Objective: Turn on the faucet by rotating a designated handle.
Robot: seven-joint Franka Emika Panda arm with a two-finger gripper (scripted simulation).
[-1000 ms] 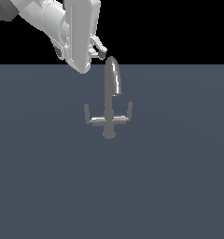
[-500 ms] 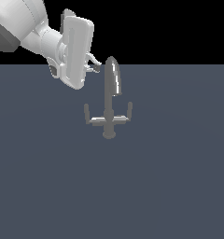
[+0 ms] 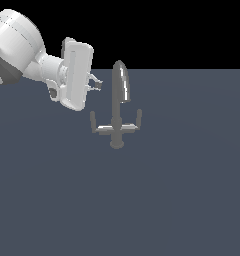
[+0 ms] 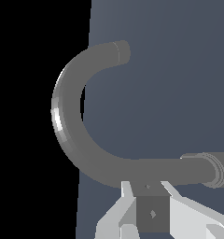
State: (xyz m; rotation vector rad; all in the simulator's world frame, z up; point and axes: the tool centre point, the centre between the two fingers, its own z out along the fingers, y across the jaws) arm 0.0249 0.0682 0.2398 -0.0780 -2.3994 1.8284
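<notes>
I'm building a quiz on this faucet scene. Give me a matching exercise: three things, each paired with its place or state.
Things:
1. handle
2. faucet
3. end effector

Descriptions:
A. tall rounded spout over a round base
B. in the air on the exterior view's left of the spout, holding nothing
C. crossbar arm with upright peg, untouched

Pairs: 1-C, 2-A, 3-B

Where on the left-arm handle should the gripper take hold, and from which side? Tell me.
Judging by its shape, grip the handle by its upright peg at the crossbar's outer end, farthest from the faucet base, so the turn gets most leverage. Come down from above with jaws either side of the peg; the gripper hangs above it on the exterior view's left.
</notes>
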